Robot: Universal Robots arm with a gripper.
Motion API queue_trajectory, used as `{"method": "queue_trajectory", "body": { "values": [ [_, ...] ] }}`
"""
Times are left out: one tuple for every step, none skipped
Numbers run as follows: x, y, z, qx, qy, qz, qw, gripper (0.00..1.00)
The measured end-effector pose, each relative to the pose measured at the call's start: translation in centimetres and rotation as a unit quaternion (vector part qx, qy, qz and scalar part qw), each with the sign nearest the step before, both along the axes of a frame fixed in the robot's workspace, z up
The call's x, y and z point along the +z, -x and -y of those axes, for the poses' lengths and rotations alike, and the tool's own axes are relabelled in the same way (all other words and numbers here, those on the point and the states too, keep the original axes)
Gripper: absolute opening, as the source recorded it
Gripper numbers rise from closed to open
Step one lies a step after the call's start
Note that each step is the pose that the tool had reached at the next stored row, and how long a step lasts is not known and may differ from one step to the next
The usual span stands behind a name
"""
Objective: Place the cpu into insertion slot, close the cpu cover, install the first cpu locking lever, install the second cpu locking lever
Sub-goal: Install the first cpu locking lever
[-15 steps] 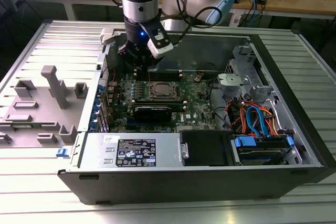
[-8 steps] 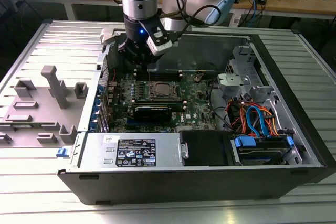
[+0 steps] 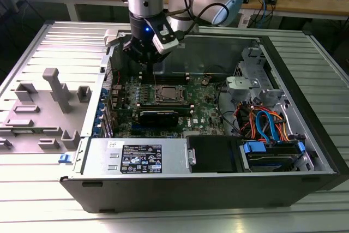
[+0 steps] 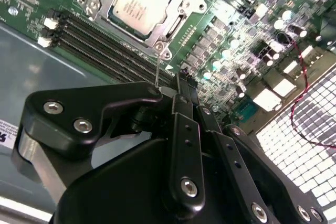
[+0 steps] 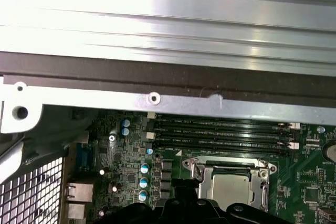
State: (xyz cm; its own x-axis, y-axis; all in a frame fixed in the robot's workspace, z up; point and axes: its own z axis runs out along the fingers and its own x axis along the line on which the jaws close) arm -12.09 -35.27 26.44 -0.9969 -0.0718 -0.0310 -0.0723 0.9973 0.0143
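Gripper hangs near the chip, it's clenched on nothing; thin lever looks springy, I'd grab its tip.

Ribbed silver surface carrying: open black computer case, lying on its side; grey fixture blocks sitting toward the exterior view's left.

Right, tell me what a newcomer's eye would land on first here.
The silver-topped cpu stands out, seated mid-board on the green motherboard and framed by the cpu cover. The black gripper hangs close over the board beside it, inside the open computer case lying on the slatted table.
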Motion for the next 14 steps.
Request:
{"method": "queue_trajectory", "body": {
  "values": [
    [-0.02,-0.05,-0.05,0.0,-0.0001,0.0,1.0,0.11],
    [-0.04,-0.13,-0.08,0.0,-0.0001,0.0,1.0,0.11],
    [-0.1,-0.52,-0.11,0.0,-0.0001,0.0,1.0,0.11],
    [-0.17,-0.89,-0.13,0.0,-0.0001,0.0,1.0,0.11],
    [-0.28,-1.5,-0.18,0.0,-0.0001,0.0,1.0,0.11],
    [-0.33,-1.76,-0.2,0.0,-0.0001,0.0,1.0,0.11],
    [-0.41,-2.07,-0.21,0.0,0.0,0.0,1.0,0.11],
    [-0.46,-2.2,-0.21,0.0,-0.0001,0.0001,1.0,0.11],
    [-0.45,-2.2,-0.21,0.0,0.0,0.0,1.0,0.11],
    [-0.46,-2.21,-0.22,0.0,0.0,0.0,1.0,0.11],
    [-0.46,-2.22,-0.22,0.0,0.0,0.0,1.0,0.11],
    [-0.46,-2.23,-0.22,0.0,0.0,0.0,1.0,0.11],
    [-0.46,-2.23,-0.22,0.0,0.0,0.0,1.0,0.11],
    [-0.64,-2.61,-0.22,0.0,0.0,0.0,1.0,0.11]
  ]
}}
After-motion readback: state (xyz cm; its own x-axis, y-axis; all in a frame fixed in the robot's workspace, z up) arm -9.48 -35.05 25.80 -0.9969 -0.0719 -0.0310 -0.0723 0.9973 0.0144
